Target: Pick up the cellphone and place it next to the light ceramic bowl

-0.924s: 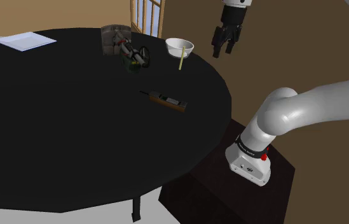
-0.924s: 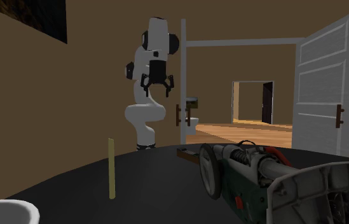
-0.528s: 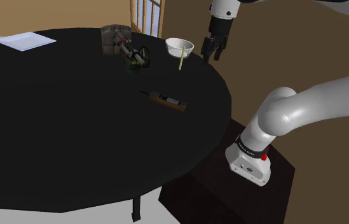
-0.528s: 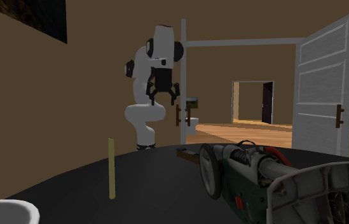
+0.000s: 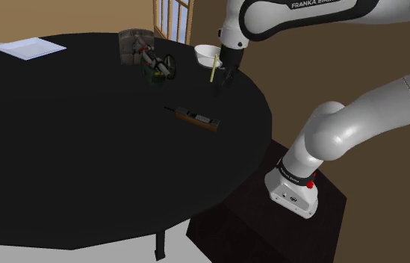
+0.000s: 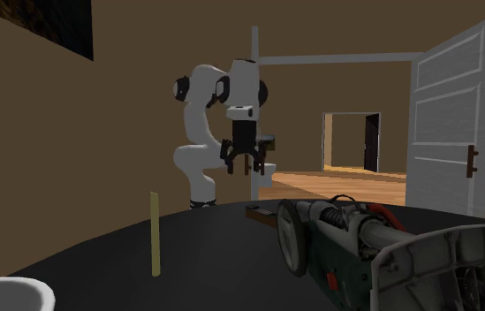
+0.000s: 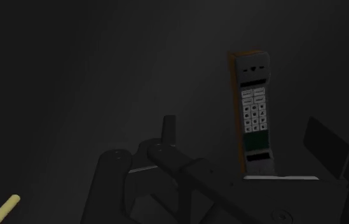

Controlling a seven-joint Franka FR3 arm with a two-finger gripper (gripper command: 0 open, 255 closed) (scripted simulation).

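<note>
Now, the phone lies toward the shoulder view's lower left of the wide-spread gripper, its long axis slanting down-right.

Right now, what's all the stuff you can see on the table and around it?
table: one, black, centre
cellphone: one, brown, grey keypad, flat on table
bowl: one, white, table's far side
stick: one, yellow, next to bowl
tool: one, dark green, near bowl
paper: one, white, table's far edge
door: one, white, open, background
stand: one, dark, beside table
arm: one, white, on stand
claw: one, black, open, above table near bowl
</note>
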